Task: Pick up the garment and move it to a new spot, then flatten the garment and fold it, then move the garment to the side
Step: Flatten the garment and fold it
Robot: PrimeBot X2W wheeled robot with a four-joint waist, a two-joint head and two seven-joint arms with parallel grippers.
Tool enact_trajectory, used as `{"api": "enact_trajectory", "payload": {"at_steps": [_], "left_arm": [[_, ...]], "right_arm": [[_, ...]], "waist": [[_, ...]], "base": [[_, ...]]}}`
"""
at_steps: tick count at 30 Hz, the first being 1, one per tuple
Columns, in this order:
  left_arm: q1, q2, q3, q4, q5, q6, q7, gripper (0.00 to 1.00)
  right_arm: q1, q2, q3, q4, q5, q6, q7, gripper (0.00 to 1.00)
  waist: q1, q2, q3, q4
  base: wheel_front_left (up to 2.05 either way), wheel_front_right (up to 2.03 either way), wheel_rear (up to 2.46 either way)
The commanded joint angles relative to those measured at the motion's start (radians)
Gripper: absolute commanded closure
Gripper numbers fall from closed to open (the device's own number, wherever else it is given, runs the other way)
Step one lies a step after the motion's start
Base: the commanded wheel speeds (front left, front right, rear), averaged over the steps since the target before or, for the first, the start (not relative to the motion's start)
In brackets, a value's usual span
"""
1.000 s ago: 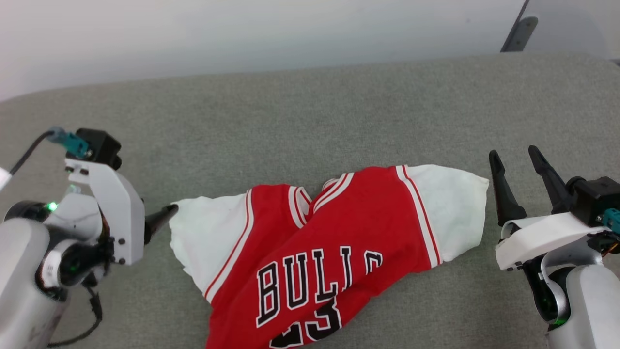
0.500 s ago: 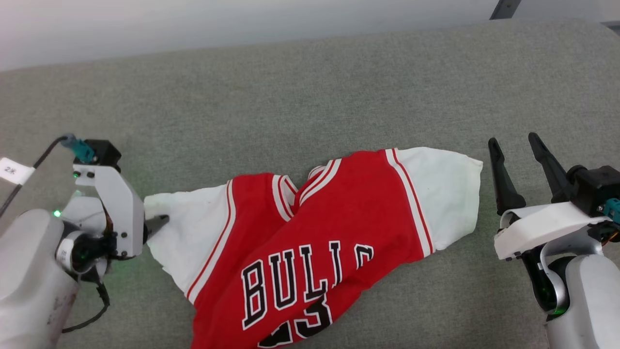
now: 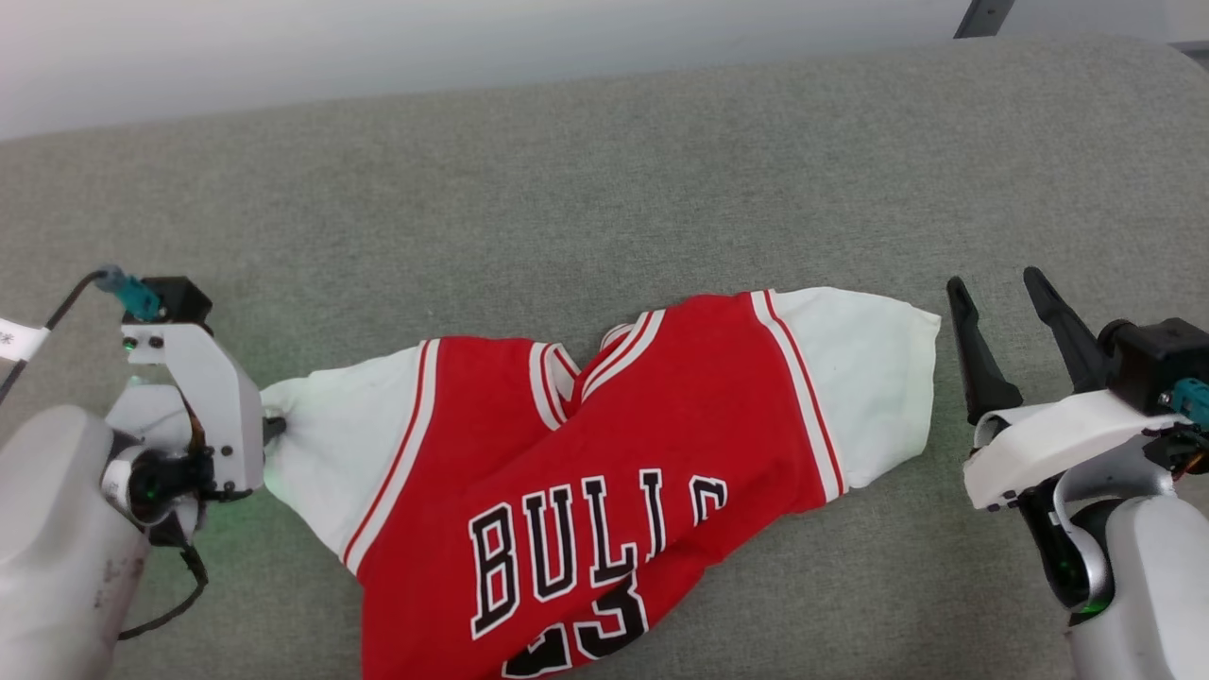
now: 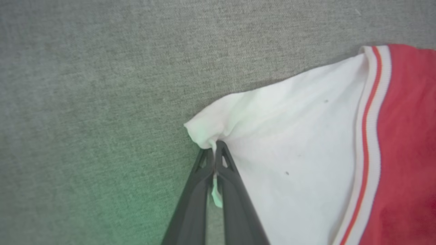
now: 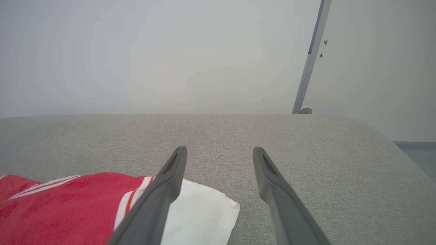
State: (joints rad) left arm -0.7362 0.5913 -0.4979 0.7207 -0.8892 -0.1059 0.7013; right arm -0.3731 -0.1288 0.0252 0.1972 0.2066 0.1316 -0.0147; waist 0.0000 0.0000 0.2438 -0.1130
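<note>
While the head view hides the left gripper's (image 3: 274, 427) tips behind its bracket, the left wrist view shows them pinched tight on the corner of the jersey's (image 3: 661, 416) white sleeve (image 4: 289, 136). The jersey lies crumpled on the grey cushion (image 3: 604, 189), with bare fabric beyond it. The right gripper (image 3: 992, 283) hovers spread and empty beside the other sleeve (image 3: 869, 378). A second ago the left fingers stood open at the sleeve's edge.

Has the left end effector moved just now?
Yes: the left end effector moved down with its fingers open, then closed them on the red-and-white jersey's sleeve.
</note>
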Motion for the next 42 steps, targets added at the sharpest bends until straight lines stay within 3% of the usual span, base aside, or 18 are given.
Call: {"api": "enact_trajectory", "payload": {"at_steps": [1,12,16,27,28,29,36,42], "left_arm": [[0.016,-0.011,-0.010,0.014,-0.005,-0.003,0.006,1.00],[0.000,-0.046,-0.040,-0.004,-0.004,-0.016,-0.010,1.00],[-0.013,-0.059,-0.049,-0.019,-0.002,-0.018,-0.014,1.00],[-0.045,-0.081,-0.058,-0.043,-0.004,-0.015,-0.025,1.00],[-0.046,-0.082,-0.058,-0.040,-0.005,-0.014,-0.026,1.00],[-0.047,-0.081,-0.058,-0.038,-0.005,-0.012,-0.026,1.00],[-0.083,-0.066,-0.054,-0.038,0.004,-0.007,-0.025,1.00],[-0.156,-0.044,-0.042,-0.086,0.018,-0.001,-0.032,1.00]], "right_arm": [[0.006,-0.008,-0.002,0.002,0.001,-0.002,0.013,0.00],[-0.065,-0.051,-0.041,0.091,0.066,-0.002,0.306,0.00],[-0.111,-0.074,-0.047,0.163,0.085,-0.002,0.406,0.00],[-0.226,-0.061,-0.018,0.400,0.146,-0.002,0.601,0.00],[-0.233,-0.065,-0.004,0.422,0.143,-0.002,0.616,0.55],[-0.241,-0.064,0.004,0.441,0.152,-0.002,0.629,1.00],[-0.326,-0.097,0.034,0.475,0.176,-0.002,0.628,1.00],[-0.395,-0.128,0.064,0.410,0.216,-0.002,0.587,1.00]], "waist": [[0.0000,0.0000,-0.003,0.003],[0.0000,0.0000,-0.003,0.041],[0.0000,0.0000,0.010,0.058],[0.0000,0.0000,0.057,0.088],[0.0000,0.0000,0.059,0.090],[0.0000,0.0000,0.061,0.091],[0.0000,0.0000,0.042,0.102],[0.0000,0.0000,-0.012,0.109]], "base": [[0.00,0.00,0.00],[0.00,0.00,0.00],[0.00,0.00,0.00],[0.00,0.00,0.00],[0.00,0.00,0.00],[0.00,0.00,0.00],[0.00,0.00,0.00],[0.00,0.00,0.00]]}}
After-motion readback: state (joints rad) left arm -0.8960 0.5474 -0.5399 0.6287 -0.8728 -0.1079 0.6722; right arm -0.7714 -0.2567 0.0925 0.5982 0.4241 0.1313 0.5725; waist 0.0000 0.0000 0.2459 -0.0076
